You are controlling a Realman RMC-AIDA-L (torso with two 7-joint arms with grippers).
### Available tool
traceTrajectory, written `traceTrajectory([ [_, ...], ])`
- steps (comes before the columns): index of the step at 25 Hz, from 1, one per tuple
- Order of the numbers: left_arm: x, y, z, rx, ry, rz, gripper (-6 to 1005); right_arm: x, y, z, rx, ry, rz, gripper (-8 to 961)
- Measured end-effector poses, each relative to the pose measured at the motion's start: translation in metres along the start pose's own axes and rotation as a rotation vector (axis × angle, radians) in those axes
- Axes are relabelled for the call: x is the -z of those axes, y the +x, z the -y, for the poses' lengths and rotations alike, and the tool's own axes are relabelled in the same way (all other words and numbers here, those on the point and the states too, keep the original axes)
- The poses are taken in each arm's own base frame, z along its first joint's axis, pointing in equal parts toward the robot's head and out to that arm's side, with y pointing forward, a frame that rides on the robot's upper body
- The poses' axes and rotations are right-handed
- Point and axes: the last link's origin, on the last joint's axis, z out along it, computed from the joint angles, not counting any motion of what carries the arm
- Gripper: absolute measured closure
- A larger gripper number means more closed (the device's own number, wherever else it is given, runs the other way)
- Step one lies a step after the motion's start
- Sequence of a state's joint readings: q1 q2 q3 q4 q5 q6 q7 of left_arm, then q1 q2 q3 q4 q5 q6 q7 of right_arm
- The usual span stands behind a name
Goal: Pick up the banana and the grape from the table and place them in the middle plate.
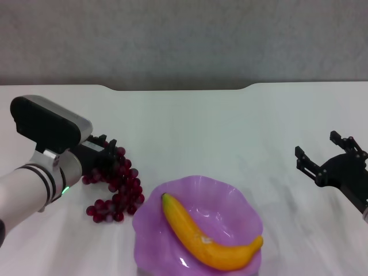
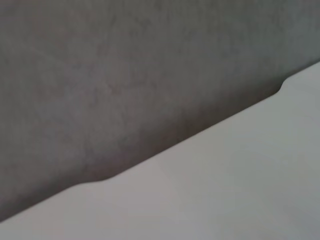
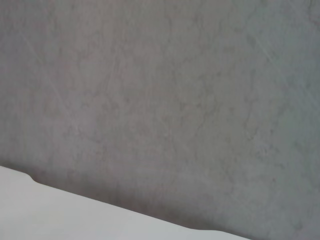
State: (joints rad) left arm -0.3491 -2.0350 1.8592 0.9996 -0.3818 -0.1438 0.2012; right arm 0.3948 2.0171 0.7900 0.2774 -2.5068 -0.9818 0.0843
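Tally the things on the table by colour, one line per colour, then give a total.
Yellow: 1, the banana, lying in the plate.
Dark red-purple: 1, the grape bunch, on the table at the left end effector.
Translucent purple: 1, the middle plate.
Total: 3.

The banana (image 1: 207,238) has a smooth, glossy yellow-orange skin that catches a small highlight, and it lies in the middle plate (image 1: 233,195), a translucent purple dish that looks like thin plastic with a shiny, wavy rim. The grape (image 1: 118,187) is a bunch of small, smooth, dark red beads with a faint sheen (a few look lightly frosted), while the table (image 1: 218,126) is a plain white, smooth, matt top. The left gripper (image 1: 103,150) and right gripper (image 1: 325,158) look like matt black hard plastic or metal, and the grey wall (image 3: 165,90) behind has a dull, faintly mottled finish.
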Motion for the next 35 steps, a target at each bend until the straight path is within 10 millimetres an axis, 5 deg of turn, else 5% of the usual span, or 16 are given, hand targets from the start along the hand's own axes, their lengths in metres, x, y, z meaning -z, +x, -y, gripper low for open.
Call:
traceTrajectory([
  [35, 0.037, 0.049, -0.010, -0.021, -0.041, -0.080, 816, 0.000, 0.002, 0.000, 0.005, -0.002, -0.016, 62],
])
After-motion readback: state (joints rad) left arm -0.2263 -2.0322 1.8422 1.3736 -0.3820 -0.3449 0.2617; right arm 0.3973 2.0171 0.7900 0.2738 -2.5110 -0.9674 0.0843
